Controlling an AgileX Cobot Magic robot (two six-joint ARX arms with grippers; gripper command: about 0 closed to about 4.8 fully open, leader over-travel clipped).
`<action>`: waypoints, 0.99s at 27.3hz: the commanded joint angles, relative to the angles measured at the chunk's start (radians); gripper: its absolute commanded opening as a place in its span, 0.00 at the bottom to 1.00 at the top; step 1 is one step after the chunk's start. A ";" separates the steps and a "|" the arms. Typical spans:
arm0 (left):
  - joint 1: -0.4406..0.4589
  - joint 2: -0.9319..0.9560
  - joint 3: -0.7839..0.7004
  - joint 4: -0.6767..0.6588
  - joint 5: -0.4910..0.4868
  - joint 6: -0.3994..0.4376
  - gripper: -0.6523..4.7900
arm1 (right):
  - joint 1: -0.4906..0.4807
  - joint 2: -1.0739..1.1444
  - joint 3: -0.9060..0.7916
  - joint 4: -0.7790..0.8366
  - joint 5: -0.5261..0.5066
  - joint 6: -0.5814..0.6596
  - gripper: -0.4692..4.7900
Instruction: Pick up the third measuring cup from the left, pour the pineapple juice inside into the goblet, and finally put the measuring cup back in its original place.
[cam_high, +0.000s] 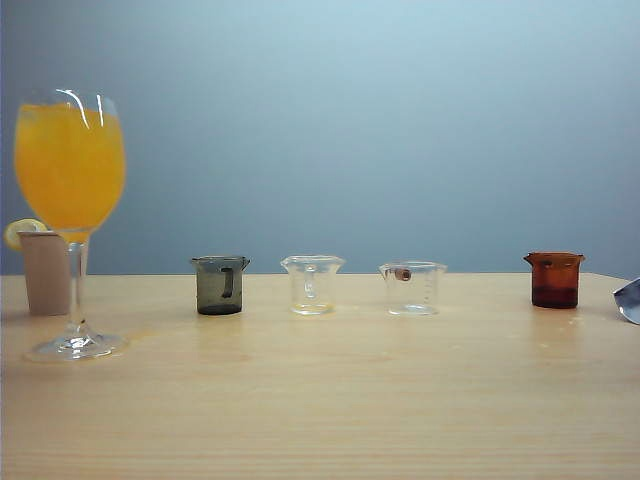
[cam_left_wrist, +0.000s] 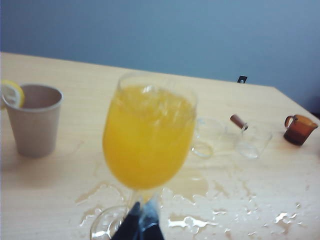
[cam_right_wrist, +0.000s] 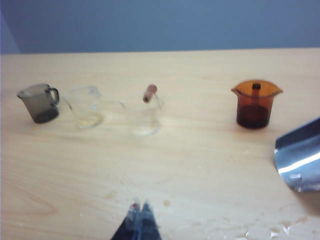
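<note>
Right gripper (cam_right_wrist: 140, 212): at the bottom centre of the right wrist view, fingertips pressed together, nothing between them; it hangs over bare table (cam_right_wrist: 165, 165), well short of the row of cups. Left gripper (cam_left_wrist: 141, 220): at the bottom centre of the left wrist view, tips likewise appear clenched and empty, just before the foot of the goblet (cam_high: 71, 200); neither gripper shows in the exterior view. The goblet stands at the left of the exterior view, its bowl filled high with orange-yellow drink, and puddles lie on the table around its foot in the left wrist view. The third measuring cup (cam_high: 412, 288) stands upright right of centre in the exterior view, in line with the grey cup (cam_high: 220, 285), the flared clear cup (cam_high: 312, 284) and the amber cup (cam_high: 554, 279). Little or no pineapple juice is discernible inside it. Assessment: the cup is light, rigid, thin-walled, smooth and likely slippery where wet, so it could skid or tip under a side push. Recommended hold: across the straight wall at mid-height, clear of the pouring lip and the small brown knob (cam_right_wrist: 150, 93), with moderate squeeze. The goblet is top-heavy and fragile; avoid contact.
</note>
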 joint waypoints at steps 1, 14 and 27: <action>0.001 0.000 -0.054 0.083 0.000 0.002 0.11 | 0.000 0.000 -0.034 0.038 0.004 0.004 0.09; 0.001 -0.003 -0.198 0.146 -0.002 -0.035 0.12 | -0.005 -0.001 -0.088 0.029 0.047 0.002 0.12; 0.026 -0.020 -0.198 0.141 0.009 -0.043 0.12 | -0.125 -0.035 -0.088 0.053 0.046 0.000 0.12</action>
